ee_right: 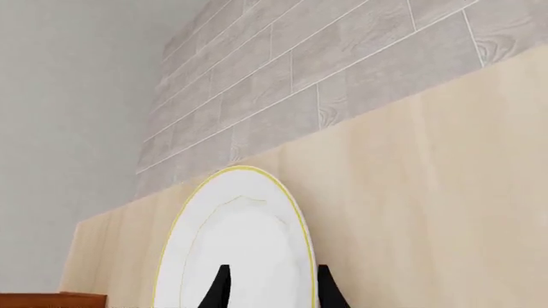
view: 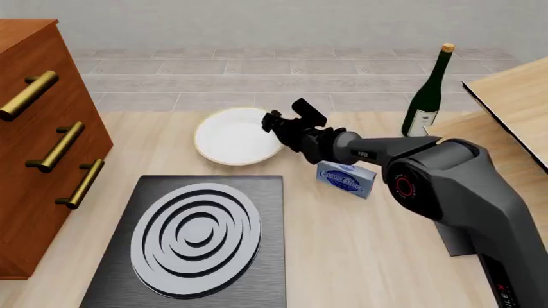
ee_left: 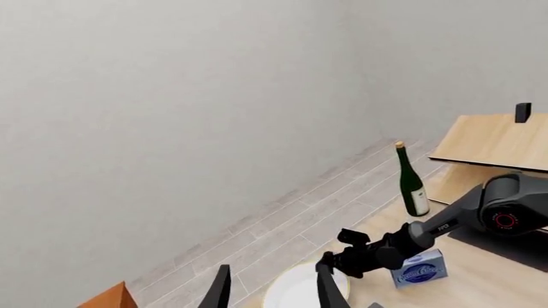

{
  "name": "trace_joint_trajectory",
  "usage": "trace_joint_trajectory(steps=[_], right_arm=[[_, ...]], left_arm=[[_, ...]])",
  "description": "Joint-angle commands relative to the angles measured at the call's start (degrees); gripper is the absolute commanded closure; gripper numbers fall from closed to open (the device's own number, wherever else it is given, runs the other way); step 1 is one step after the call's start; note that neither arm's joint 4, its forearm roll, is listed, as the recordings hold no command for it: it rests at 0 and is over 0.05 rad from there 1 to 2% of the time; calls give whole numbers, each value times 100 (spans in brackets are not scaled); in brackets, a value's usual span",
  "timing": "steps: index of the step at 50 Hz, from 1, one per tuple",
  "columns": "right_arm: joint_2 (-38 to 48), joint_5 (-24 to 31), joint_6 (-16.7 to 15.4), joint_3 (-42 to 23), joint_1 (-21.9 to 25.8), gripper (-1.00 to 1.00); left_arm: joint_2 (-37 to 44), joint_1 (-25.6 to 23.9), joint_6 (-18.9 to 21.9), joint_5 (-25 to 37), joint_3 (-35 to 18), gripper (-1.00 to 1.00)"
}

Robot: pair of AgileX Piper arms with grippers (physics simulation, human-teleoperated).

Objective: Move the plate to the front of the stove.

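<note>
Nearest the camera in the front view lies the stove point(view: 192, 240), a flat black slab with one burner of grey-white rings, at about 7 o'clock on the wooden surface point(view: 342, 250). To its left, at 9 o'clock, stands a brown drawer cabinet point(view: 38, 128) with brass handles. At 4 o'clock the bulky grey base of the right arm point(view: 453, 186) rises and reaches forward toward the middle.

Just beyond the stove's far edge, at roughly 11 o'clock, rests the plate point(view: 233, 135), white with a thin yellow rim, lying flat on the surface and apart from the stove. The right tool point(view: 272, 122) sits at the plate's right-hand rim. In the right wrist view its two dark fingers point(ee_right: 218, 289) straddle the plate's edge point(ee_right: 231, 244), one to each side and spread; whether they press on the rim cannot be told, so the hold is uncertain.

Close beside the right arm's forearm, near the centre, stands a small blue box point(view: 347, 178). Farther off, at 1 o'clock, a green wine bottle point(view: 425, 96) stands upright near the back edge, with a light wooden board point(view: 514, 102) at 2 o'clock.

The left tool point(ee_left: 269, 289) shows only in its own wrist view, its two fingers held apart with nothing between them, raised above the surface and looking over the plate point(ee_left: 296, 289), the box point(ee_left: 419, 268) and the bottle point(ee_left: 412, 183). Beyond everything runs a grey plank floor point(view: 256, 70) and a pale wall.
</note>
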Motion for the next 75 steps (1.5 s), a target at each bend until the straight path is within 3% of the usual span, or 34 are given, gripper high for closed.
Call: trace_joint_trajectory(steps=[1, 8, 15, 16, 19, 26, 27, 29, 45, 48, 52, 53, 59, 66, 68, 69, 73, 75], right_arm=[[-36, -4, -9, 10, 20, -100], [-63, 34, -47, 6, 0, -100], [-95, 417, -450, -274, -161, -100], [-114, 389, -394, -237, -149, -100], [-133, 598, -676, -383, -241, -100], [-101, 845, -882, -575, -440, -100], [-111, 962, -1039, -647, -506, -100], [-106, 919, -972, -634, -493, -100], [-374, 1211, -1650, -746, -858, -100], [-619, 1157, -1924, -609, -939, -100], [-944, 1074, -2031, -351, -962, -100], [-1112, 1037, -2213, -238, -980, -100], [-1565, 902, -2367, 188, -987, -100], [-2110, 738, -2889, 780, -995, -100], [-2180, 684, -2824, 903, -970, -100], [-2281, 670, -3074, 1009, -960, -100], [-2514, 544, -3149, 1332, -931, -100], [-2659, 468, -3338, 1496, -927, -100]], left_arm=[[-4, 3, 4, -10, -1, -100], [-22, 20, -12, -9, 15, -100], [-30, 13, -18, -10, 11, -100], [-34, 16, -17, -13, 19, -100], [-43, 21, -19, -12, 33, -100], [-50, 31, -16, 10, 13, -100], [-50, 34, -24, 14, 9, -100], [-53, 31, -15, 11, 19, -100], [-68, 58, -44, 27, 1, -100], [-60, 56, -46, 13, 6, -100], [-33, 43, -75, -22, 6, -100], [-19, 32, -85, -50, 24, -100], [35, 4, -133, -140, 91, -100], [138, -48, -183, -243, 132, -100], [156, -59, -187, -265, 148, -100], [170, -76, -191, -288, 164, -100], [189, -95, -208, -324, 184, -100], [198, -102, -224, -340, 186, -100]])
